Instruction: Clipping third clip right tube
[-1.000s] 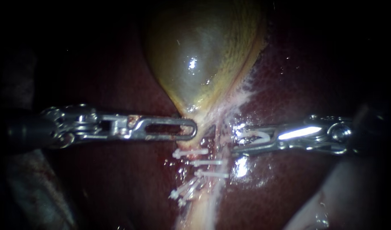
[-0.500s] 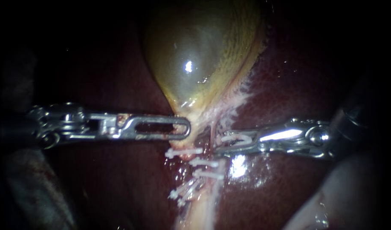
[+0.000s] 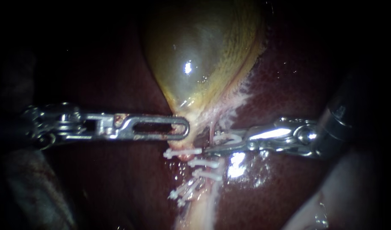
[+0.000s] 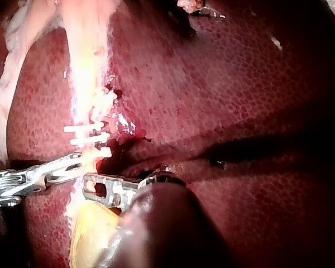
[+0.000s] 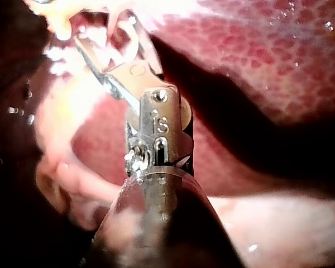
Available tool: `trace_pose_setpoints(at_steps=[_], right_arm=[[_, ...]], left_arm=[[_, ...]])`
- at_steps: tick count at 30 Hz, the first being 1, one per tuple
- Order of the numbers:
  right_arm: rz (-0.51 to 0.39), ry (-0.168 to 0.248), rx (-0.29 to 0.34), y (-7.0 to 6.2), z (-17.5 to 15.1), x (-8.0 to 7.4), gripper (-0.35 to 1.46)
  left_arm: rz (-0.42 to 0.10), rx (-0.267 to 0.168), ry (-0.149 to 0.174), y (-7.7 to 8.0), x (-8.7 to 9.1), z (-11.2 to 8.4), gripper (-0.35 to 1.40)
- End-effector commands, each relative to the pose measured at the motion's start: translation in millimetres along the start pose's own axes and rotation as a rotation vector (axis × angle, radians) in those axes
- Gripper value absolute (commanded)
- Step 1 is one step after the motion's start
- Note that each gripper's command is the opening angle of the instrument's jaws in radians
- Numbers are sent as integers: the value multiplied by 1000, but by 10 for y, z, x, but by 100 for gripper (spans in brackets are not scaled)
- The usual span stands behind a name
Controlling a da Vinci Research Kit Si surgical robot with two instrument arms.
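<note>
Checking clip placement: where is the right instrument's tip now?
Endoscope view: the right instrument comes in from the right, its jaws holding a clip at the tube just below the gallbladder, above the placed clips.

The gallbladder (image 3: 199,59) lies on the liver (image 3: 297,81), its neck pointing down. The left instrument (image 3: 184,127) comes in from the left, its tip touching that neck. From the right comes the right instrument (image 3: 212,142), a clip (image 3: 224,137) held between its jaws, which reach the tube (image 3: 211,127) just under the neck. Just below the jaws, three set clips (image 3: 204,162) sit stacked across the tissue, with more clustered below them to the left.
</note>
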Motion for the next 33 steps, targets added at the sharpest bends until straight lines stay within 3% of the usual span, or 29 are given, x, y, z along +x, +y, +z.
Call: trace_pose_setpoints(at_steps=[1,15,33], right_arm=[[0,-1,3,0,3,0,53],[0,2,2,7,16,3,43],[2,3,-1,9,21,7,-21]], left_arm=[[0,0,-1,0,0,0,-35],[0,1,-1,2,-1,0,-35],[-1,1,-1,2,-2,-1,-35]])
